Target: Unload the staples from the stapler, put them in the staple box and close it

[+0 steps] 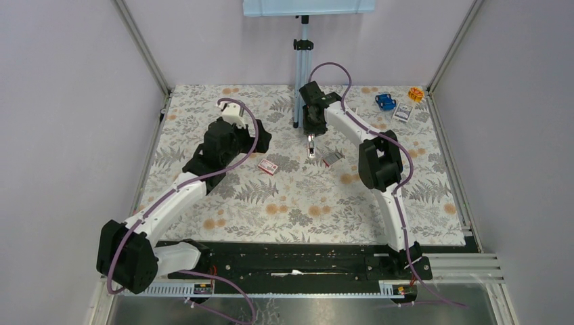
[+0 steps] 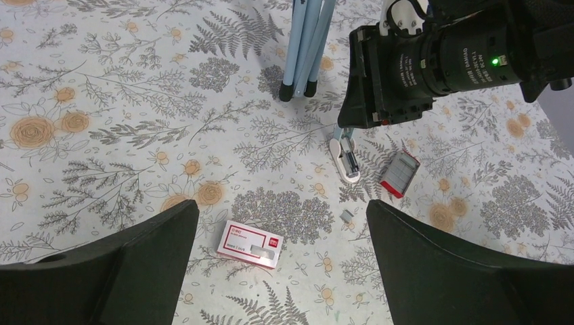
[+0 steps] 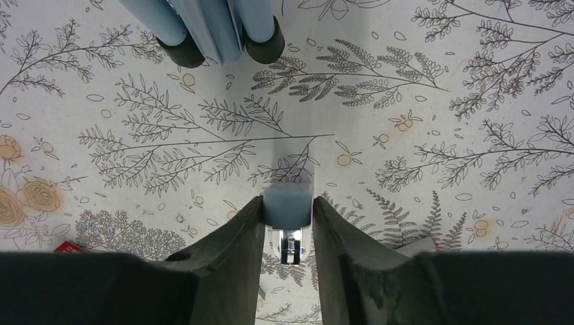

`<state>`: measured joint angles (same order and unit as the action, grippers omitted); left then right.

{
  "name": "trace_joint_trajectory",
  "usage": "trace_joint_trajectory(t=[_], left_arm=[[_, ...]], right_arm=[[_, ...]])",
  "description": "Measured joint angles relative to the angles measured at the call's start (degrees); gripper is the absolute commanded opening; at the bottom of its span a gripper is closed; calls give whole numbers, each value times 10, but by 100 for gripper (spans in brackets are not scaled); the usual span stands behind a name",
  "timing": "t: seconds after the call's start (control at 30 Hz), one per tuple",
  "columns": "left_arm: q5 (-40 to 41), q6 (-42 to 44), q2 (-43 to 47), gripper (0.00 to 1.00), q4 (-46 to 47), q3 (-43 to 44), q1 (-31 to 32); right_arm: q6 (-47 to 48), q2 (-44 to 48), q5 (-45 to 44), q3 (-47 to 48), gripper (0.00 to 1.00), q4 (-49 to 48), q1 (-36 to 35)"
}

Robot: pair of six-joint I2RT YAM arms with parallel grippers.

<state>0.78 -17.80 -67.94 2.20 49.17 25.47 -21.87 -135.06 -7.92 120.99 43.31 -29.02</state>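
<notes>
The stapler (image 2: 345,159) stands opened on the flowered cloth, its white base lying flat and its blue-grey top (image 3: 288,203) raised. My right gripper (image 3: 288,200) points down over the stapler (image 1: 311,145), its fingers close against both sides of that top, with the metal magazine showing below. A small grey clump of staples (image 2: 346,215) lies loose on the cloth near the base. My left gripper (image 2: 281,206) hangs wide open above the cloth, left of the stapler, holding nothing.
A red-and-white staple box (image 2: 249,244) lies under my left gripper. A red-ended tray of staples (image 2: 399,172) sits right of the stapler. Blue tripod legs (image 3: 216,27) stand just behind it. Small blue (image 1: 385,101) and orange (image 1: 415,93) items lie back right.
</notes>
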Motion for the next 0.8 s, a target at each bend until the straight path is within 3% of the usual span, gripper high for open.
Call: trace_joint_trajectory(t=[0.5, 0.63, 0.8], left_arm=[[0, 0, -8, 99, -26, 7, 0], [1, 4, -8, 99, -28, 8, 0], [1, 6, -9, 99, -31, 14, 0]], right_arm=[[-2, 8, 15, -13, 50, -12, 5], [-11, 69, 48, -93, 53, -47, 30], [-14, 160, 61, -156, 54, -82, 111]])
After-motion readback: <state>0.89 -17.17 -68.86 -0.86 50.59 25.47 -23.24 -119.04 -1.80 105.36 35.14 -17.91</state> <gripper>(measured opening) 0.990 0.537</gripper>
